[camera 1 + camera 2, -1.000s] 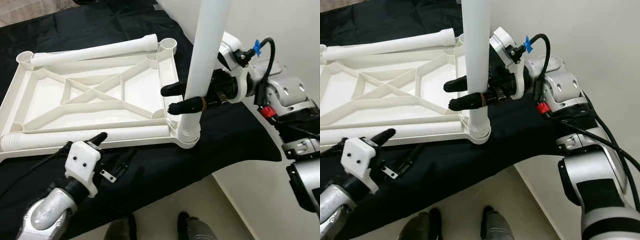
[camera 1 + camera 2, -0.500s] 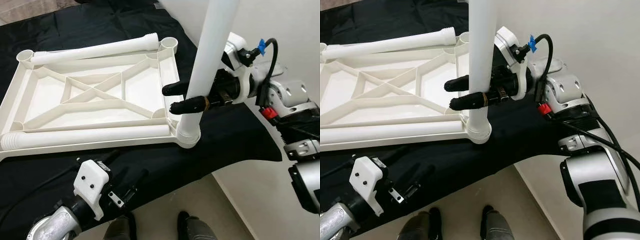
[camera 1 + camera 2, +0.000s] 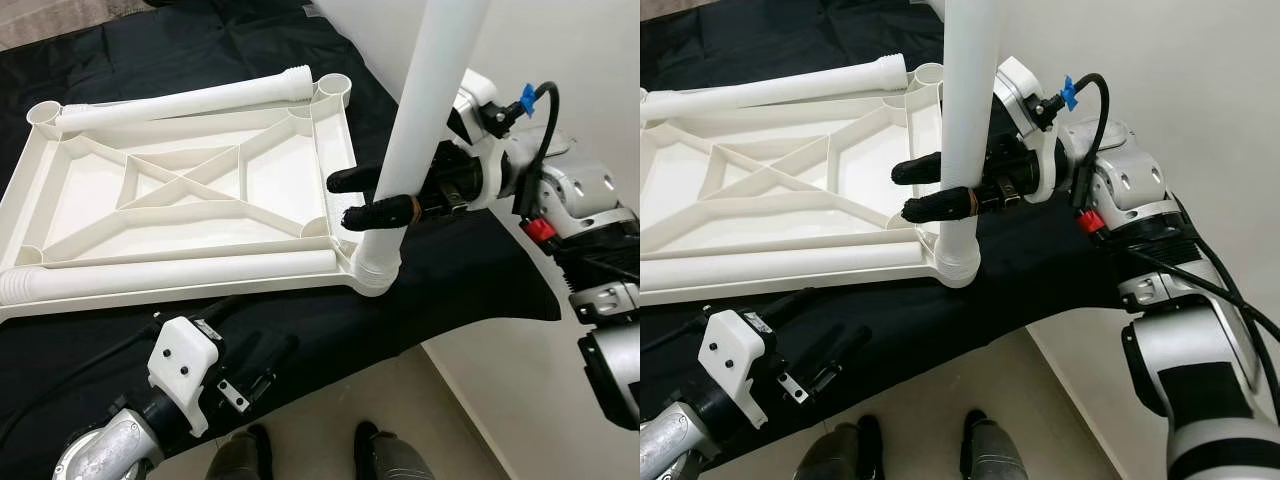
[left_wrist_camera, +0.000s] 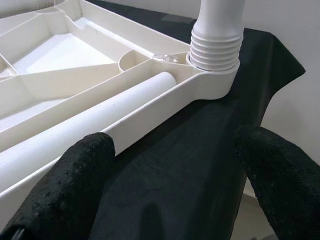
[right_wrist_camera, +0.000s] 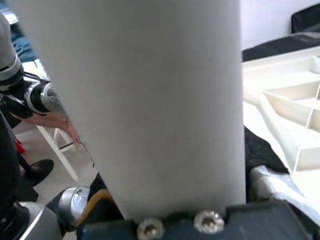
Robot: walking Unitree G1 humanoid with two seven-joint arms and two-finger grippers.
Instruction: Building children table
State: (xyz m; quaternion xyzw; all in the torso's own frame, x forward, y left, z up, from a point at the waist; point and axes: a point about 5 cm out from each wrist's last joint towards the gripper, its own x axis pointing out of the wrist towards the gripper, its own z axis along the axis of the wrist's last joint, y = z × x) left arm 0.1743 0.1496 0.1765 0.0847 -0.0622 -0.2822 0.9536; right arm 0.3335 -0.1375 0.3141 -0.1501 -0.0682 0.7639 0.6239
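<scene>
Pulling my left end effector (image 3: 262,352) back from the loose leg (image 3: 175,273), fingers spread, I let my right end effector (image 3: 362,198) grip the upright leg (image 3: 425,110) (seated in the tabletop's (image 3: 190,200) near-right socket), freeing me for the next.

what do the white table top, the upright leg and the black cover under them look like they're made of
Table top: looks like moulded plastic, matte white, with cast ribs and round corner sockets.
Upright leg, held by the right claw: apparently the same smooth white plastic, with ridged rings at its base.
Black cover: likely woven fabric; it creases and drapes over the edge.
</scene>
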